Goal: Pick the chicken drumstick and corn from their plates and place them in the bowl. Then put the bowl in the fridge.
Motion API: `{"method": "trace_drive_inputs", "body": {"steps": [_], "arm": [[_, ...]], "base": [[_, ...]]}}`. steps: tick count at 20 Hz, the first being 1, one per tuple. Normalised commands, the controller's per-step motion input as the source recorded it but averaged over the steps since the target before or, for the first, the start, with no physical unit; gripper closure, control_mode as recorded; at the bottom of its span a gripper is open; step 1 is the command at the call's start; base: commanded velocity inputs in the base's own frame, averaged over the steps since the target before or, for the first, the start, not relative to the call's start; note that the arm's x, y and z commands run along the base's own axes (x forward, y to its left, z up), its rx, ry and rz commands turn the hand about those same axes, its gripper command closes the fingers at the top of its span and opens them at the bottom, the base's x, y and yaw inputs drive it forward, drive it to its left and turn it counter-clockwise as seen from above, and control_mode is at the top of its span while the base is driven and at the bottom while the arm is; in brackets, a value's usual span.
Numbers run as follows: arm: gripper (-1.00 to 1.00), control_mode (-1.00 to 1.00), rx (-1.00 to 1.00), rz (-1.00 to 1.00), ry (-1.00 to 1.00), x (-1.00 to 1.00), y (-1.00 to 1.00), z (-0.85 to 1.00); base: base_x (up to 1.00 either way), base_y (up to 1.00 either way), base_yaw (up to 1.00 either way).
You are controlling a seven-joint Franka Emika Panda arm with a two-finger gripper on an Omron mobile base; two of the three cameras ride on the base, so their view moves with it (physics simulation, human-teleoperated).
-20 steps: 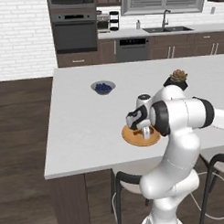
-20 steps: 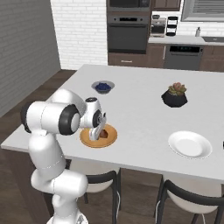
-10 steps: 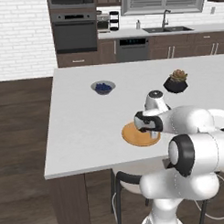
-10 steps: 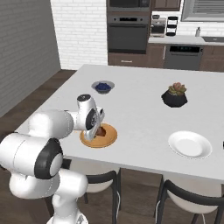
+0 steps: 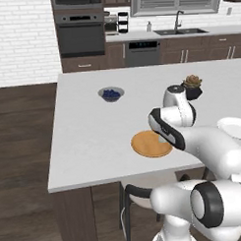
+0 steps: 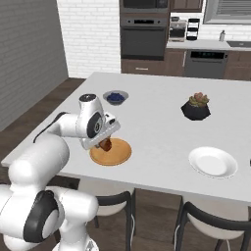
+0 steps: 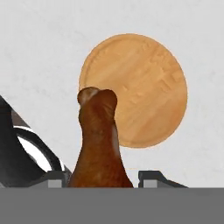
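drumstick (image 7: 99, 144) just came up off the wooden plate (image 7: 140, 87), claw (image 7: 99, 177) clamped around it above the surface (image 6: 162, 132), so next it's headed for the bowl

Blueberry bowl (image 5: 111, 93) and succulent pot (image 5: 192, 87) on counter (image 5: 88, 138)

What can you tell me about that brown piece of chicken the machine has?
The chicken drumstick is a glossy reddish-brown cooked leg, broad at the meaty end and narrowing to a knobbed bone tip. The gripper holds it by the thick end, one dark finger on each side, with the bone end pointing away from the hand. It hangs lifted clear above the round wood-like orange-brown plate, which now lies bare on the pale counter. From the right base view it shows just under the hand, over the plate's edge.
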Motion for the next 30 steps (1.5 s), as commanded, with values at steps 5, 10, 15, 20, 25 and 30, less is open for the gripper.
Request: {"method": "trace_drive_inputs", "body": {"steps": [5, 10, 15, 20, 25, 30], "arm": [[1.00, -1.00, 0.20, -0.91, -0.03, -0.04, 0.00, 0.12], [1.00, -1.00, 0.15, -0.67, -0.01, -0.17, 0.00, 0.24], [1.00, 1.00, 0.03, -0.02, -0.01, -0.22, -0.19, 0.16], [1.00, 1.00, 0.00, 0.00, 0.00, 0.00, 0.00, 0.00], [1.00, 1.00, 0.00, 0.00, 0.00, 0.00, 0.00, 0.00], [1.00, 1.00, 0.00, 0.00, 0.00, 0.00, 0.00, 0.00]], "base": [[0.00, 0.00, 0.00], [0.00, 0.00, 0.00], [-0.37, -0.39, -0.04], [-0.87, -1.00, -0.17], [-0.33, -1.00, -0.19], [0.38, -0.87, -0.13]]}}
